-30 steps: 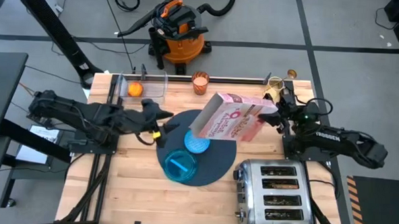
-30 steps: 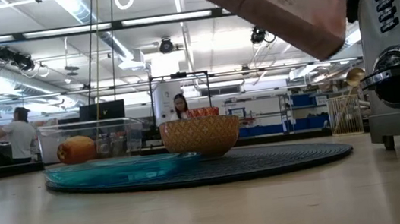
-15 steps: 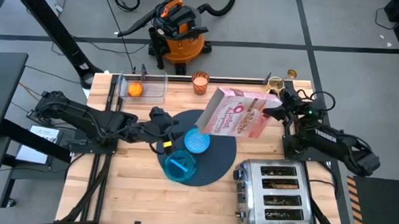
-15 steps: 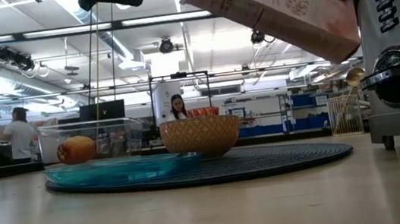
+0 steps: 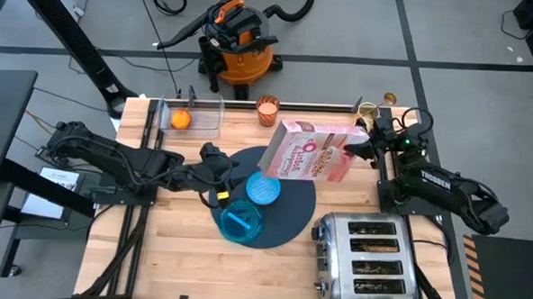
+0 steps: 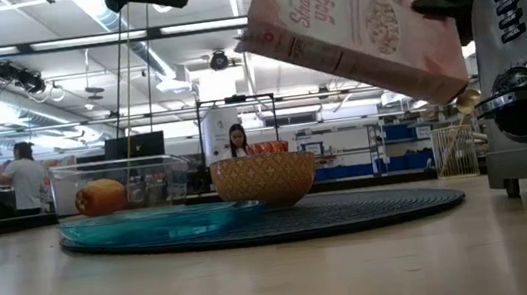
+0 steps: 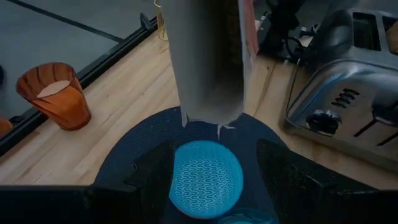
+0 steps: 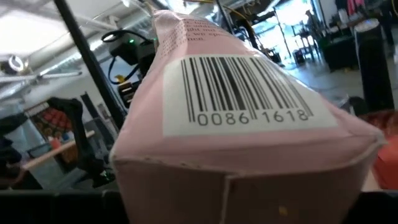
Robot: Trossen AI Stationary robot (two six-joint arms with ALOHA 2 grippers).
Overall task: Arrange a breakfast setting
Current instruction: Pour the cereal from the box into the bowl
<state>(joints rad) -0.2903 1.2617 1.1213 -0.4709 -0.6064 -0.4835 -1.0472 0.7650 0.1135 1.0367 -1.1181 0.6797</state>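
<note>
Over the left edge of the dark blue-grey mat (image 5: 286, 213), the left gripper (image 5: 219, 163) hovers with its fingers apart, just beside the small light-blue bowl (image 5: 264, 190) and above the teal plate (image 5: 240, 222). Farther right, the right gripper (image 5: 355, 148) is clamped on the pink cereal box (image 5: 307, 154), held tilted in the air above the bowl, with the chrome toaster (image 5: 366, 253) at the table's front right.

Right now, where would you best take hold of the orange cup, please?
Grip the orange cup across its flared rim, from above. It stands upright by the table's far edge, free of the clear container, so the left pincer could probably come down on it.
</note>
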